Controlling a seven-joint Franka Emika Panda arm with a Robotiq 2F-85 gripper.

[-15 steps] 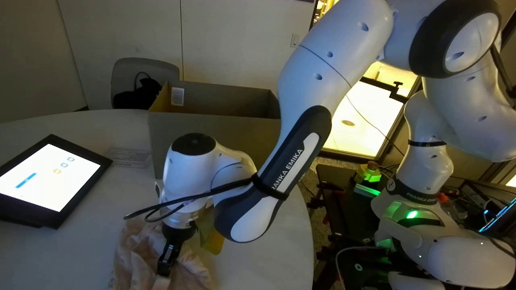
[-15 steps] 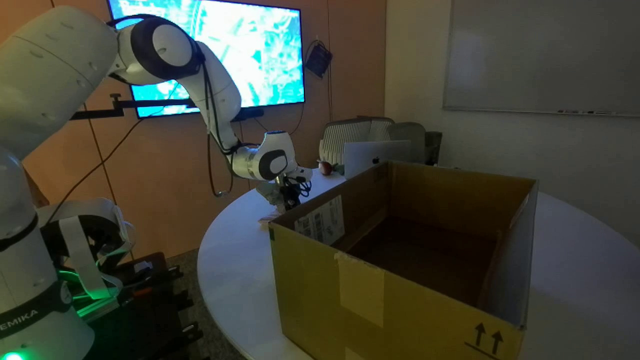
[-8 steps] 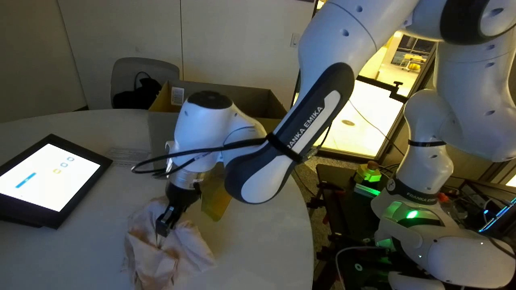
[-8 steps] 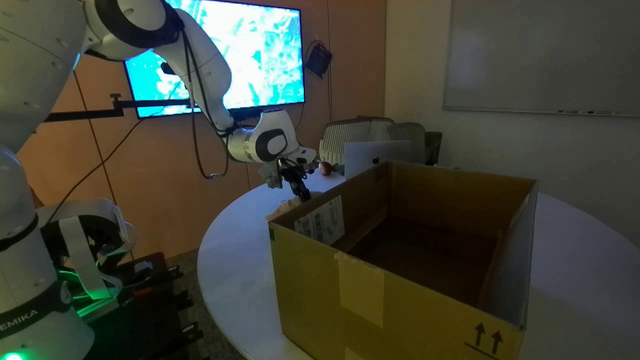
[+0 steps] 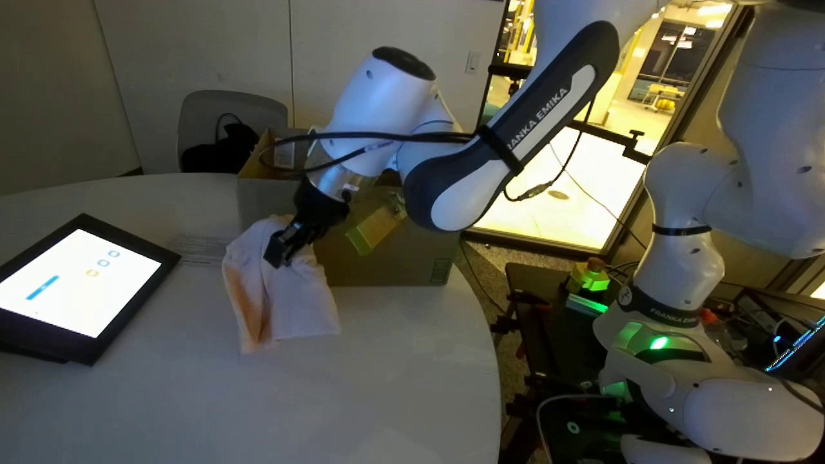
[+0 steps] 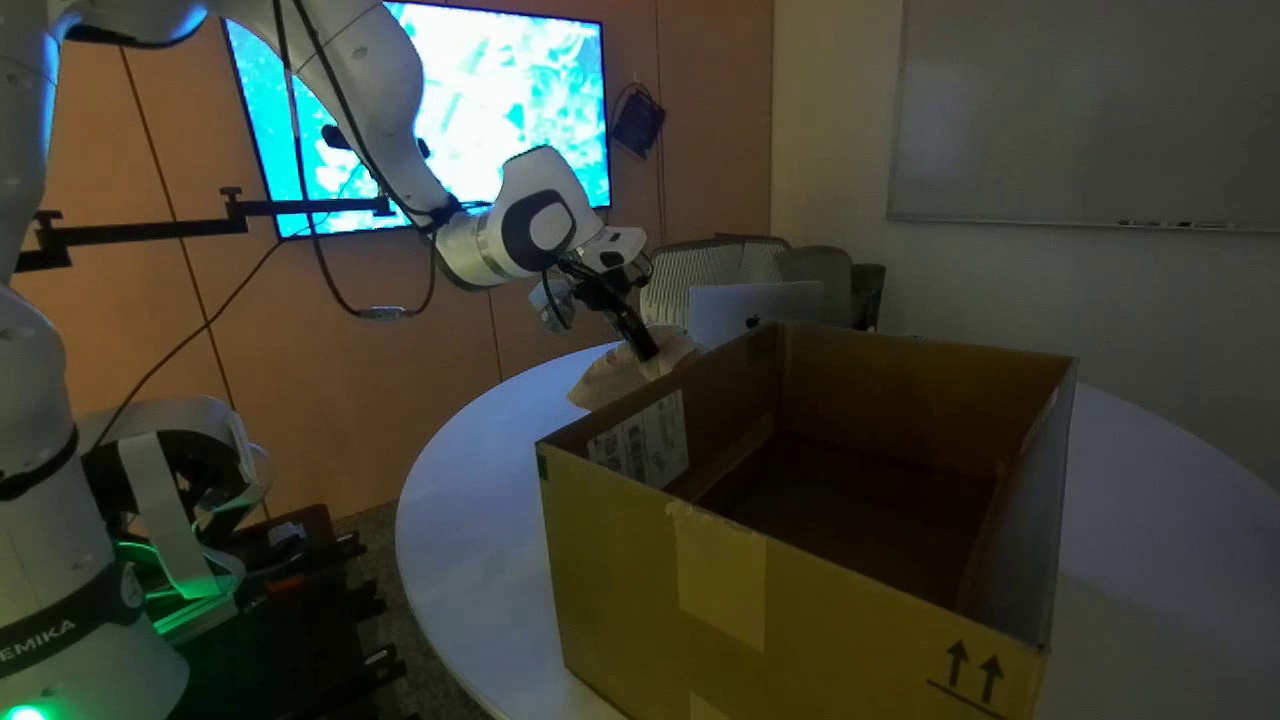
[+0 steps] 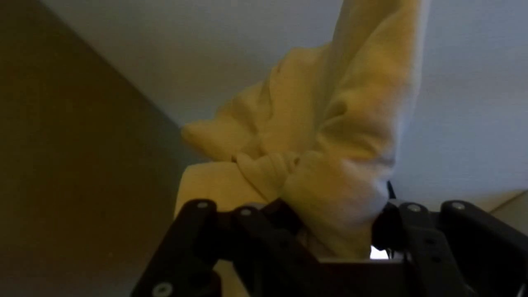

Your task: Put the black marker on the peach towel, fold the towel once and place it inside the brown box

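Observation:
The peach towel (image 5: 290,303) hangs folded and bunched from my gripper (image 5: 278,251) in an exterior view, in front of the box's side. It also shows behind the box rim in an exterior view (image 6: 615,375). In the wrist view the towel (image 7: 313,136) is pinched between the two fingers of my gripper (image 7: 334,225). The brown box (image 5: 387,267) stands open-topped on the table; its inside and walls (image 6: 640,580) show in an exterior view. The black marker is not in view; the towel may hide it. A thin dark sliver beside the right finger is unclear.
A black tablet (image 5: 84,283) lies on the round white table (image 5: 387,386), with a clear flat sheet (image 5: 206,250) near the box. A silver laptop (image 6: 755,310) stands behind the box. A grey chair (image 5: 193,116) stands beyond the table.
My gripper has risen and moved towards the box with the towel in it. The towel, earlier crumpled on the table under the gripper, is now lifted and hanging.

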